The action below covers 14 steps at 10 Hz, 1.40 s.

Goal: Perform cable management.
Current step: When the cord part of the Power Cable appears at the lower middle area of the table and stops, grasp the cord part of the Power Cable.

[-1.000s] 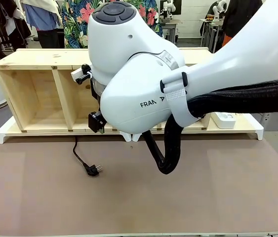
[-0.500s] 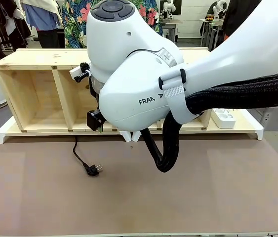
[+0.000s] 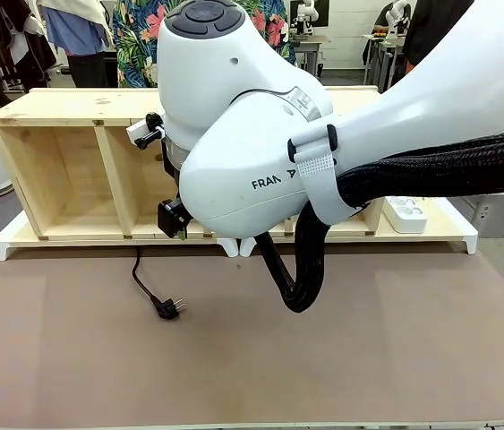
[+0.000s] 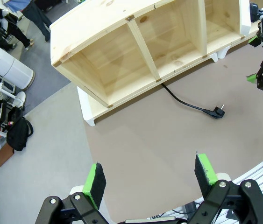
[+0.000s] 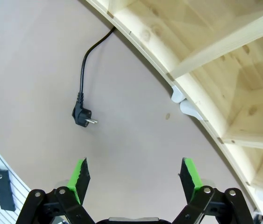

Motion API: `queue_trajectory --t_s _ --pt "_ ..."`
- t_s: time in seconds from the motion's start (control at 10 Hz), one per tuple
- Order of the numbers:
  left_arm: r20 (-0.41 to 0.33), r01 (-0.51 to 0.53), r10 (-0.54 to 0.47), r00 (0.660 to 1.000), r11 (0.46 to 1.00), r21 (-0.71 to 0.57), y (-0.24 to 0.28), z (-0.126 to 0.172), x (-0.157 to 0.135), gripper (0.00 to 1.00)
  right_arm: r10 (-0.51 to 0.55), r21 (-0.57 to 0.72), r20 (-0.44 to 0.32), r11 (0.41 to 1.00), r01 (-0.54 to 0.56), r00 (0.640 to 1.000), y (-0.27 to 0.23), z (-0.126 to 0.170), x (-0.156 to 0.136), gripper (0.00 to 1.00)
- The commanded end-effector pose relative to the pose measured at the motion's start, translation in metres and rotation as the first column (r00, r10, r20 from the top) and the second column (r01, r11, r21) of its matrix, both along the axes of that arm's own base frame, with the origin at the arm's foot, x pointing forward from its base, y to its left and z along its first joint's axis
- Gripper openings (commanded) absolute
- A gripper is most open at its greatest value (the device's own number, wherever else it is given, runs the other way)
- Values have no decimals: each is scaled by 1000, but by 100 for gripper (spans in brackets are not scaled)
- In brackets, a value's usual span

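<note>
Cable (image 3: 143, 287) is lying on the table (image 3: 368, 349), coming out from under the wooden shelf (image 3: 64, 107), with its plug (image 3: 169, 309) lying loose. Right gripper (image 5: 134, 175) is hovering nearby, jaws spread and empty. Left gripper (image 4: 150, 173) is hanging farther off, also spread.

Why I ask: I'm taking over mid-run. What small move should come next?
Probably ease the right gripper toward the plug: its jaws stand open and empty above the table, and the cable lies loose there, running out from the shelf.
</note>
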<state>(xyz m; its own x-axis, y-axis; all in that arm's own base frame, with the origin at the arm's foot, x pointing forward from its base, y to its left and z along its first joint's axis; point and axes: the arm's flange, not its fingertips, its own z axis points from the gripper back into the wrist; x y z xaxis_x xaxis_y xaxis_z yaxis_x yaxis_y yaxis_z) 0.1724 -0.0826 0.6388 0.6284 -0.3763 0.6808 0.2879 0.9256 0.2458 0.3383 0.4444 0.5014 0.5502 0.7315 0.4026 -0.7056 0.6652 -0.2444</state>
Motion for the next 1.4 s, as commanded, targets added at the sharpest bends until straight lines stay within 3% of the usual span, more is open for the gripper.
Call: queue_trajectory --t_s 0.0,0.3,0.6,0.9,1.3 --pt "8 6 -6 1000 1000 -2 0 1 2 100 10 38 -70 999 -8 998 10 -8 11 100" --pt "8 6 -6 1000 1000 -2 0 1 2 100 77 106 -188 993 -58 979 37 -28 28 100" --pt "8 6 -6 1000 1000 -2 0 1 2 100 110 110 -243 990 -86 964 47 -49 31 100" --pt "8 6 -6 1000 1000 -2 0 1 2 100 160 137 -306 983 -123 939 69 -96 47 100" --pt "8 6 -6 1000 1000 -2 0 1 2 100 193 111 -334 980 -165 923 95 -134 65 100"
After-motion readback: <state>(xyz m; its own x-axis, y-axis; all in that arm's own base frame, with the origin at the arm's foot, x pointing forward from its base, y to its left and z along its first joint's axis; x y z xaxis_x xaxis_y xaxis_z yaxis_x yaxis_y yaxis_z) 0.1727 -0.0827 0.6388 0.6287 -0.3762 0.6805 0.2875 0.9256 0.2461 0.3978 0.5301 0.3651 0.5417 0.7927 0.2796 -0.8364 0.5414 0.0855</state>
